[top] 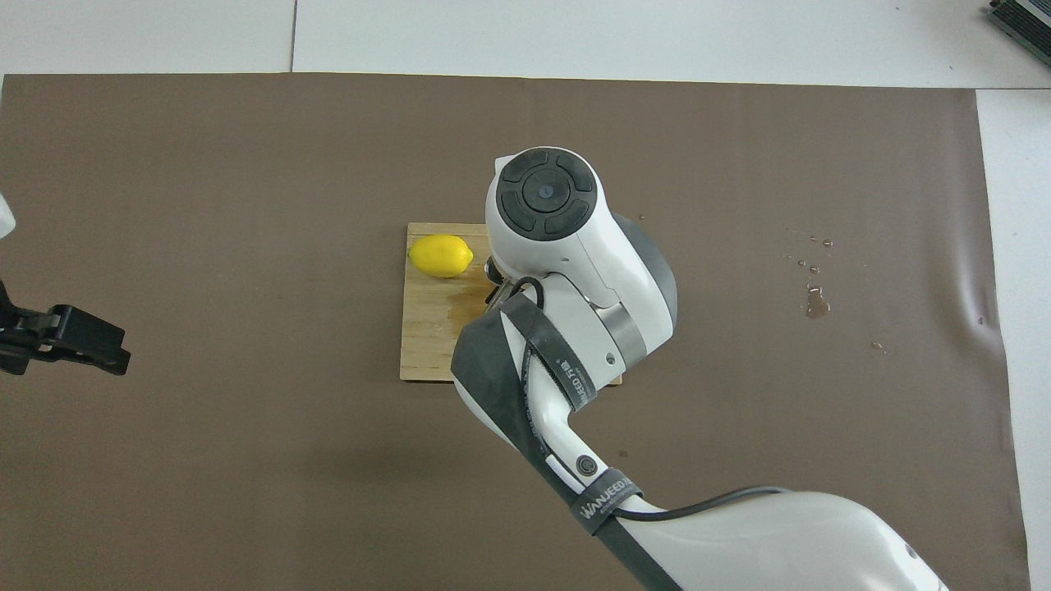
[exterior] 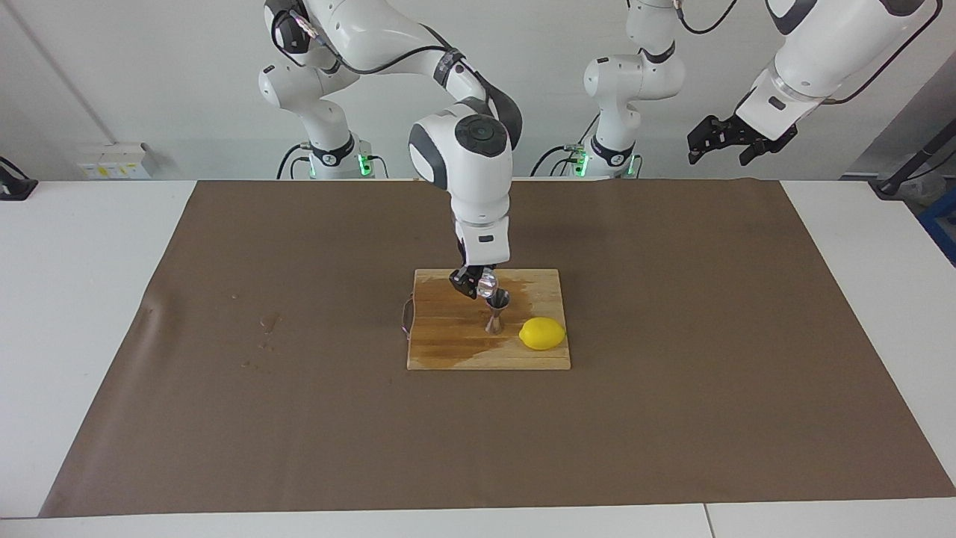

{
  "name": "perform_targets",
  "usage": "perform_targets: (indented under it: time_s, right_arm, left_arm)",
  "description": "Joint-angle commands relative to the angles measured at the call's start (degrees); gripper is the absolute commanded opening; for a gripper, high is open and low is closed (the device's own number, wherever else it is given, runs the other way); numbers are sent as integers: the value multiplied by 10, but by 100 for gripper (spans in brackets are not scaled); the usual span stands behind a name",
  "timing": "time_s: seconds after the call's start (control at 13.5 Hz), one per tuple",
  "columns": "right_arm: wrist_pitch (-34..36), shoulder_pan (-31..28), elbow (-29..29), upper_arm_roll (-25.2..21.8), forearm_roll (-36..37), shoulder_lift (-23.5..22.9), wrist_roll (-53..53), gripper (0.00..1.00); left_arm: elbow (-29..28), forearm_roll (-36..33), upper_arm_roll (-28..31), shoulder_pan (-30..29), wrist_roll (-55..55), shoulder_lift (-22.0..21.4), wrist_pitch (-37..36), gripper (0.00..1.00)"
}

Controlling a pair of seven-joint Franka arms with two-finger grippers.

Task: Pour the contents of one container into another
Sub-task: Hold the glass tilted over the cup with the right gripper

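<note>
The right tool [exterior: 475, 284] grips the tilted glass cup [exterior: 487, 282] just above the jigger [exterior: 497, 311].

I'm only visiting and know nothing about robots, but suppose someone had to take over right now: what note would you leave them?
Right gripper: shut on the glass cup, tipped just above the jigger.
Left gripper: open, empty, waiting raised at its own end of the table.
Jigger stands upright on the cutting board, beside the lemon.
Done: cup picked up and brought to the jigger.
Left: finish pouring, set the cup down. Board already looks wet.
</note>
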State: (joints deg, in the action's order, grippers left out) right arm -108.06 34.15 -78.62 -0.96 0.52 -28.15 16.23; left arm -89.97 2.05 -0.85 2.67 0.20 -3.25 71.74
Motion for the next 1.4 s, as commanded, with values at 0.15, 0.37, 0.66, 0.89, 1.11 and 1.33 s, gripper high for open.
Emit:
perform_targets:
  time_s: [0.15,0.37,0.66,0.89,1.11,1.33]
  right_arm:
    - [57,1,72,1,16,-39,-17,0]
    - [67,7,83,0,16,-44,-18,0]
    - [90,7,107,0,16,-58,-18,0]
    - [96,7,117,-1,17,-62,-18,0]
    - [107,7,133,-3,16,-71,-17,0]
    - [109,7,142,-4,16,-75,-17,0]
  left_arm:
    - [-5,-4,-1,-4,9,-10,-8,100]
    - [-5,-4,-1,-4,9,-10,-8,100]
    - [-5,-4,-1,-4,9,-10,-7,100]
    - [-5,-4,-1,-5,9,-10,-8,100]
    - [-5,-4,-1,-4,9,-10,-8,100]
    - [-5,-4,-1,-4,9,-10,-8,100]
